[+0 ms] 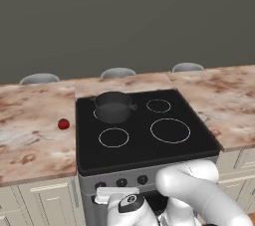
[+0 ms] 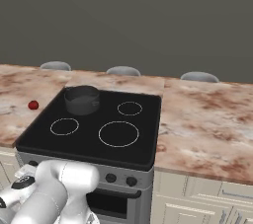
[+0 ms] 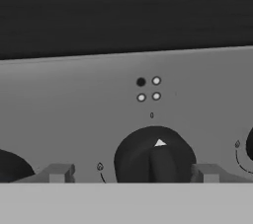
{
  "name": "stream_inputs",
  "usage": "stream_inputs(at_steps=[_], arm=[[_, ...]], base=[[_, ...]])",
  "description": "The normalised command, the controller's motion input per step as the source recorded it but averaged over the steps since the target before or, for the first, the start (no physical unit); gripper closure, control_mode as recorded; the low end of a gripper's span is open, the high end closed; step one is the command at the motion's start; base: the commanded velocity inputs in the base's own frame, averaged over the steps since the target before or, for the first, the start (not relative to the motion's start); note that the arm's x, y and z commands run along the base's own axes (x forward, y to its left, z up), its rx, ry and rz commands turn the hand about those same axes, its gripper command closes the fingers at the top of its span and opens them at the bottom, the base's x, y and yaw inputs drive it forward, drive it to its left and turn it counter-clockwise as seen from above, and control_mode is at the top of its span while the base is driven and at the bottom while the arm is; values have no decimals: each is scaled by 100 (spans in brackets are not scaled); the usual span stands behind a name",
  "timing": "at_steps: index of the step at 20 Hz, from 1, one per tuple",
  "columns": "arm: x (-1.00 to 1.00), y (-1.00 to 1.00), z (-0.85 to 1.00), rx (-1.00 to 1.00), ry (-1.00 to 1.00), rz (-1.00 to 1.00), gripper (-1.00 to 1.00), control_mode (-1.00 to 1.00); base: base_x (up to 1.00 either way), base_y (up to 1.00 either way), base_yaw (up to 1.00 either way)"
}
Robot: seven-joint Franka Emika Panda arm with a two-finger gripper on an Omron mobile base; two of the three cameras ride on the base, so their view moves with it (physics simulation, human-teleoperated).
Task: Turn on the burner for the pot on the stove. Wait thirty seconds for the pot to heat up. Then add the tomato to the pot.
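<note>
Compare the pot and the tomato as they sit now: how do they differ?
The pot is dark grey, low and straight-sided with two short handles; the tomato is a glossy red ball, far smaller. The pot stands on the stove, on its black glass at the back left, while the tomato lies on the marbled counter just left of it. Neither is touched by the gripper.

We see soft, even, rendered light from above, dim against the grey wall. The stove's [image 1: 144,145] black glass shows no glare. Shadows are faint. Our hand view looks slightly soft and low in contrast.
</note>
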Motion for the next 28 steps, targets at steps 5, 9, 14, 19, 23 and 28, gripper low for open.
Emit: stream_inputs(at_steps=[5,9,14,19,23,28], arm=[[2,0,0,0,-8,7,100,-100],[0,-6,0,0,-12,14,100,-100],[0,-6,9,-4,-9,19,100,-100],[0,0,25,-13,-3,19,100,-100],[0,0,31,-24,-1,20,100,-100],[0,0,35,-34,0,20,100,-100]], base=[[0,0,0],[0,0,0],[0,0,0],[0,0,0],[0,0,0],[0,0,0]])
